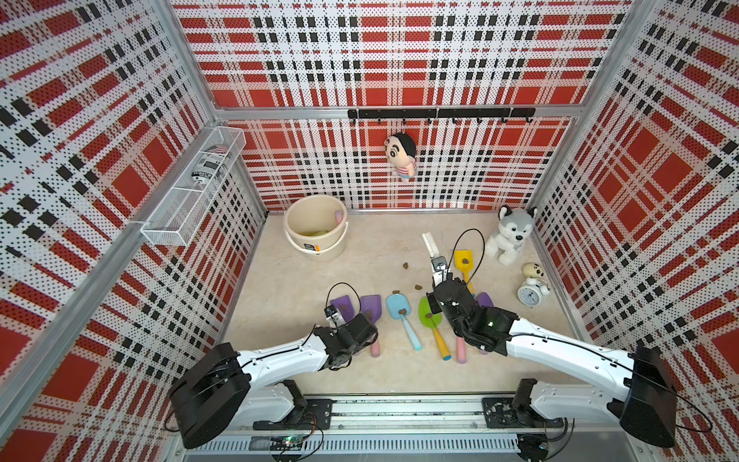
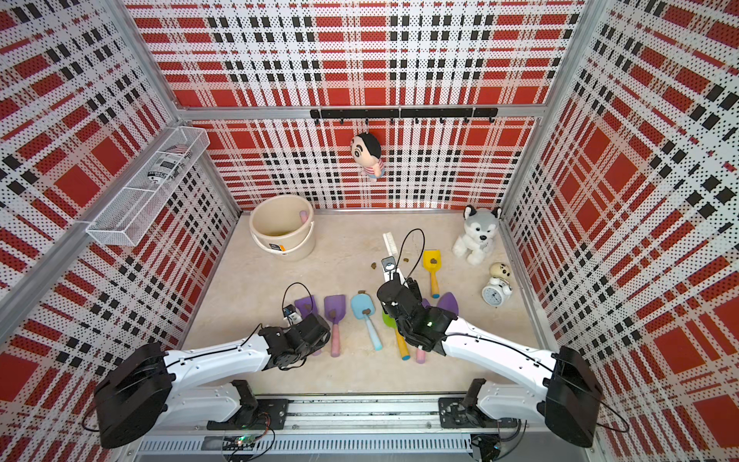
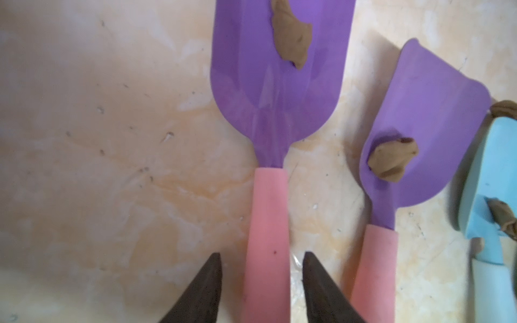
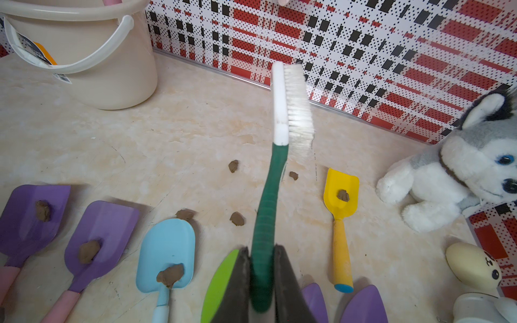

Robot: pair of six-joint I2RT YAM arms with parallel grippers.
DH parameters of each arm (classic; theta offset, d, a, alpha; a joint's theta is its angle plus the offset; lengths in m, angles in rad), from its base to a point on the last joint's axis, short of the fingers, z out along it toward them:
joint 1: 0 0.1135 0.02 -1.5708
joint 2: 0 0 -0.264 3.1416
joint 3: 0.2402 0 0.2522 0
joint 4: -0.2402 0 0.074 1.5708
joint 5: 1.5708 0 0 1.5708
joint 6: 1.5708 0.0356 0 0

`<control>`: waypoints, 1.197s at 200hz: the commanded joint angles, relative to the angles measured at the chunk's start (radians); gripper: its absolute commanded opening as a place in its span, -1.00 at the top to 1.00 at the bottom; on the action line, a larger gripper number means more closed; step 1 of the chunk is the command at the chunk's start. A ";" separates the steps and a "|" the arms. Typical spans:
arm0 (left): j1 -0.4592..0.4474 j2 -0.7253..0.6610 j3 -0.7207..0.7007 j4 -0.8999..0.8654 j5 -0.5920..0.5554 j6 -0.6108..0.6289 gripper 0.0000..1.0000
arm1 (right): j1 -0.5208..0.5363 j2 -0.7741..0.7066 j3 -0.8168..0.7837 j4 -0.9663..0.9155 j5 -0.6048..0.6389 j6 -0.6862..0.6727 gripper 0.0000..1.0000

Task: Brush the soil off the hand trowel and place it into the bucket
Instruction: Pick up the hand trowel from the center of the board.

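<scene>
Left wrist view: left jaws stand open on both sides of the purple trowel (image 3: 277, 84) at its pink handle, soil (image 3: 291, 36) on its blade; right jaws grip the brush (image 4: 268, 207); bucket (image 1: 334, 248) stands near the back wall.

Bare floor (image 1: 288, 288) between trowel row (image 1: 398, 308) and bucket (image 1: 320, 250); 4 loose soil lumps (image 1: 405, 265).

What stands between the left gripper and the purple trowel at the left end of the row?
Nothing visible. The left gripper straddles the pink handle of that purple trowel, jaws open on either side.
</scene>
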 commanded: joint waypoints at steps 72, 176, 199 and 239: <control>0.028 0.093 0.058 -0.097 -0.009 0.127 0.40 | 0.008 -0.008 0.007 0.002 0.010 0.019 1.00; 0.309 -0.150 0.184 -0.107 0.194 0.477 1.00 | -0.056 -0.062 -0.017 0.038 -0.223 0.112 1.00; 0.370 -0.199 0.258 -0.067 0.273 0.630 1.00 | -0.139 -0.106 -0.047 0.077 -0.439 0.179 1.00; 0.419 -0.156 0.366 -0.018 0.508 0.864 1.00 | -0.233 -0.195 -0.120 0.206 -0.780 0.252 1.00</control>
